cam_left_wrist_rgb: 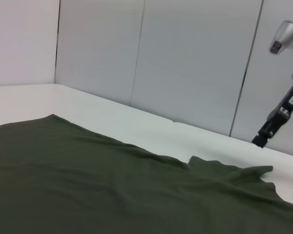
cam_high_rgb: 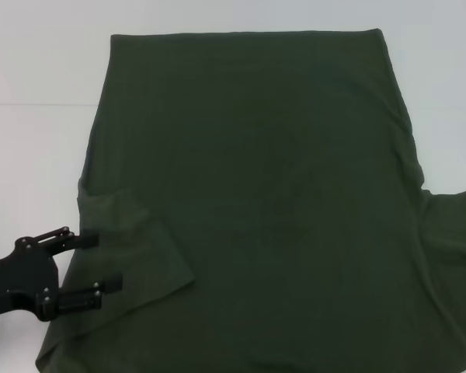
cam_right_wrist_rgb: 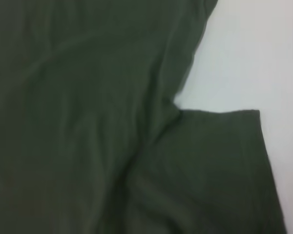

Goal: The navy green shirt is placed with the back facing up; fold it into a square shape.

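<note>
Reaching: left pincer (cam_high_rgb: 99, 262), a black two-fingered tool on a black arm, comes in from the near left edge of the head view, lying low and pointing across toward the robot's right.
Left pincer state: fingers (cam_high_rgb: 78, 240) spread apart, one over the outer edge of the folded sleeve and the other nearer the robot over the cloth; nothing is pinched between them, and whether they touch the fabric cannot be told.
Task item: large dark olive-green short-sleeved cotton T-shirt (cam_high_rgb: 256, 202) spread flat on the white worktop (cam_high_rgb: 39, 148), plain side up, its straight hem at the far edge and its body widening toward the robot.
Left sleeve: folded inward onto the body (cam_high_rgb: 132, 241), forming a slanted flap beside the left pincer.
Right sleeve: lying outward at the right edge of the head view (cam_high_rgb: 454, 221), unfolded, flat on the worktop.
Right pincer: not visible in the head view; whether it is spread or pressed together cannot be told.
Left wrist view only: a low look across the T-shirt (cam_left_wrist_rgb: 88, 180), showing gentle wrinkles, the far sleeve tip (cam_left_wrist_rgb: 234, 173), grey wall panels (cam_left_wrist_rgb: 185, 63) behind the worktop, and the right arm (cam_left_wrist_rgb: 283, 107) reaching down to a little above the worktop's far side.
Right wrist view only: a close look down at the right sleeve (cam_right_wrist_rgb: 219, 165) and the notch where it meets the body, with bare worktop (cam_right_wrist_rgb: 254, 53) beside it.
</note>
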Available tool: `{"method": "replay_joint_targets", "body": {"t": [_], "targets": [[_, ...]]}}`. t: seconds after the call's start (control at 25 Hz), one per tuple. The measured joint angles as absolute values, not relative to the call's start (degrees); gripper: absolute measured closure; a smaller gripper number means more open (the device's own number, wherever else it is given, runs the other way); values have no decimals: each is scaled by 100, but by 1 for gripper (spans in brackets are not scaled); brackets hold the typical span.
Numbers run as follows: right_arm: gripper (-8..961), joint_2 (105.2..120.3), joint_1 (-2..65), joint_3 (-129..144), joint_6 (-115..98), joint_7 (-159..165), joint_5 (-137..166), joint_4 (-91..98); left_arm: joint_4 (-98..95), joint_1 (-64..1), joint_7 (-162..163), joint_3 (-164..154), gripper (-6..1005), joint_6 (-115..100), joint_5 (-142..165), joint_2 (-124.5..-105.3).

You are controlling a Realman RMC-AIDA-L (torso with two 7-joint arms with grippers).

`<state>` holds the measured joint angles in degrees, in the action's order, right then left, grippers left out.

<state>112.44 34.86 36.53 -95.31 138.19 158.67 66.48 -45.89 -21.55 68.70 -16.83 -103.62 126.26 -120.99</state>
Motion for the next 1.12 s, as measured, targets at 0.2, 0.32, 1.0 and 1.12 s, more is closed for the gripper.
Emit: {"method": "replay_joint_targets", "body": {"t": [0.2, 0.32, 1.0, 1.12], "targets": [[334, 11306, 3557, 4094, -9384, 13378, 16157, 6652, -4585, -2133, 6880, -1678, 158, -10370, 12556, -12093], [260, 11318, 3560, 4144, -9353, 13157, 16180, 6681, -4580, -2119, 6882, -1678, 158, -10349, 12519, -12100], [248, 11620, 3477, 4908, -8646, 13017, 16783, 6626, -4579, -2072, 6882, -1678, 158, -10326, 12488, -12144], [251, 11653, 3478, 4993, -8532, 13015, 16785, 6567, -4579, -2060, 6882, -1679, 158, -10326, 12488, -12146]]}}
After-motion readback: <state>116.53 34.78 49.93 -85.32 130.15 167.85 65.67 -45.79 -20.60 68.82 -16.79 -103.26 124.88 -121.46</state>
